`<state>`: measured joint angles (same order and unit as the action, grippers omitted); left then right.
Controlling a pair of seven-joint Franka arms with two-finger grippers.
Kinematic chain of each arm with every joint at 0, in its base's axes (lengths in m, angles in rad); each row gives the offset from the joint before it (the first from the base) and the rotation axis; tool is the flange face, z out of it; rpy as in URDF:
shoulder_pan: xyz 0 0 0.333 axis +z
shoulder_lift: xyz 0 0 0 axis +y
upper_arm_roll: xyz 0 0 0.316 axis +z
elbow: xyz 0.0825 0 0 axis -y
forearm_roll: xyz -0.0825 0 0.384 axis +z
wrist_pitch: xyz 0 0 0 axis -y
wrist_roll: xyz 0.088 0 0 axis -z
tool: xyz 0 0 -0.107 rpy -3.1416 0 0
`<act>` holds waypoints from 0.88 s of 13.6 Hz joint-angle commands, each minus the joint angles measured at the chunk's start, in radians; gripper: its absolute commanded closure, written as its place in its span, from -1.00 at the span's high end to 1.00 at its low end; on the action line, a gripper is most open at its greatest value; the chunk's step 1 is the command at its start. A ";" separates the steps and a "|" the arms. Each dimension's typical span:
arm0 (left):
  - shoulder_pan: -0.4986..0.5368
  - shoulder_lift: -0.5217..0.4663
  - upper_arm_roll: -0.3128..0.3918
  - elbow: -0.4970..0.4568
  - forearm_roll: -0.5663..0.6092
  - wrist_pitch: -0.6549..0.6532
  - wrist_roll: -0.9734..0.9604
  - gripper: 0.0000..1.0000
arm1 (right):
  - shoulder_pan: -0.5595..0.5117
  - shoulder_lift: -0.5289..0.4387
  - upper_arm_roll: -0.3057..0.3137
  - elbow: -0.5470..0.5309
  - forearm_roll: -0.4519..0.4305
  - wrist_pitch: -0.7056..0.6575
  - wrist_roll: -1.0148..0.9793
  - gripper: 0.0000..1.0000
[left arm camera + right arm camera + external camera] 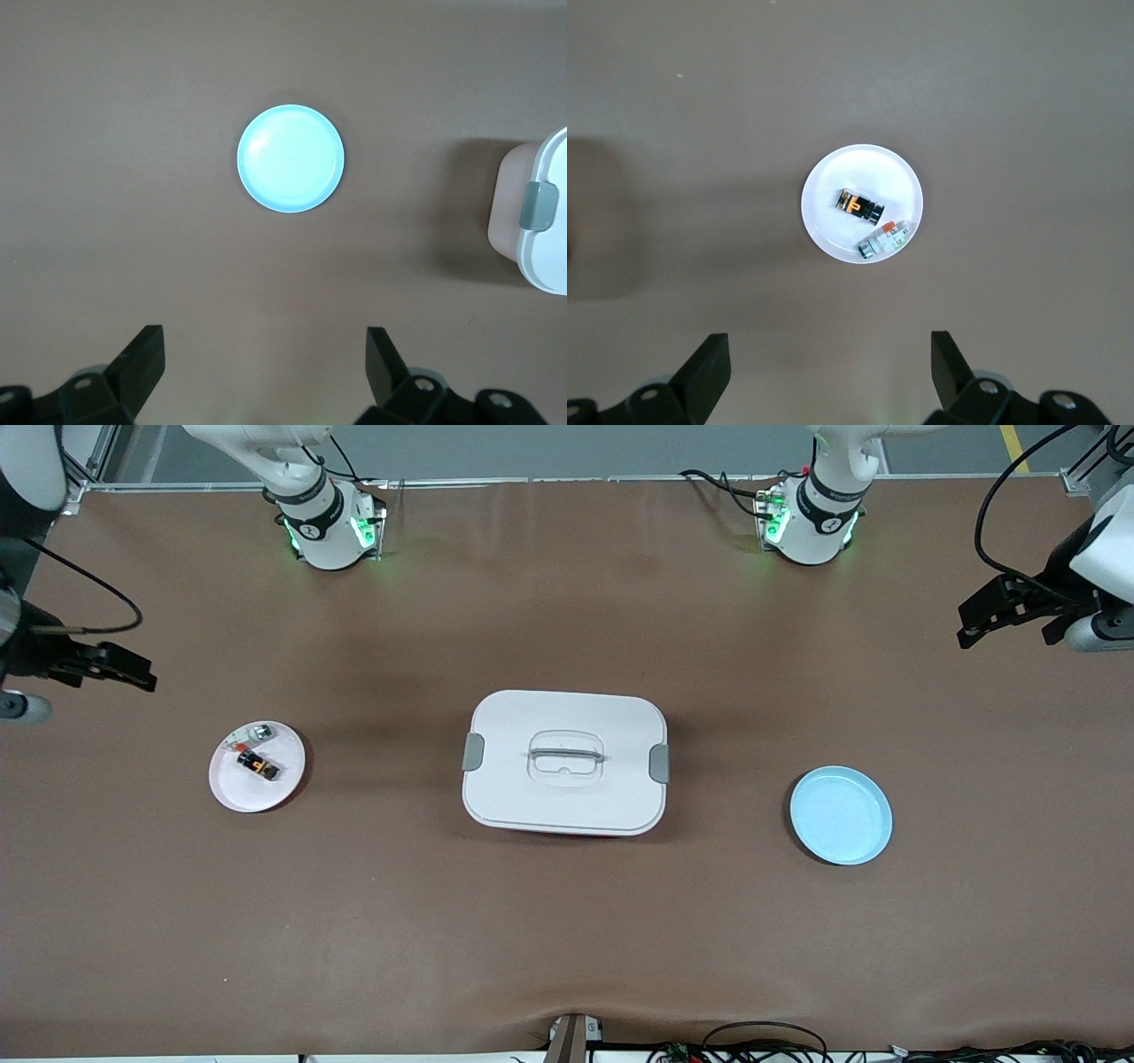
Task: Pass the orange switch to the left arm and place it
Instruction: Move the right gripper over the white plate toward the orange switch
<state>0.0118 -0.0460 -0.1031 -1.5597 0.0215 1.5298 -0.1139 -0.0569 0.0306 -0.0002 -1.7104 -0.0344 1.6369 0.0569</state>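
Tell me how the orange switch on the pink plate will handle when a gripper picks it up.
The orange switch looks rigid and probably light, being tiny beside the pink plate. Its blocky oblong shape suggests little rolling. It may skid on the smooth plate, nudging the silver-and-white piece lying close by.

Blue plate (291, 158), box (538, 215) edge, left claw (266, 367) spread wide

Two plates: one pink plate (257, 767), one blue plate (841, 815). One box (565, 762). One orange switch (258, 764) (black-bodied), one silver-and-white piece (252, 734). Two arms, two grippers: left gripper (997, 615), right gripper (111, 666).
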 commanded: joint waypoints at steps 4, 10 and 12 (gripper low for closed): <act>0.002 0.011 -0.006 0.007 -0.012 0.007 0.016 1.00 | -0.006 -0.029 0.009 -0.269 -0.015 0.262 0.181 1.00; 0.005 0.015 -0.004 0.020 -0.015 0.013 0.008 1.00 | -0.001 0.003 0.011 -0.491 -0.015 0.543 0.351 1.00; 0.005 0.015 -0.004 0.020 -0.015 0.029 0.007 1.00 | -0.001 0.064 0.009 -0.489 -0.028 0.560 0.351 1.00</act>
<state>0.0110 -0.0341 -0.1054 -1.5548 0.0214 1.5480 -0.1137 -0.0557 0.0526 0.0045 -2.1978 -0.0390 2.1710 0.3745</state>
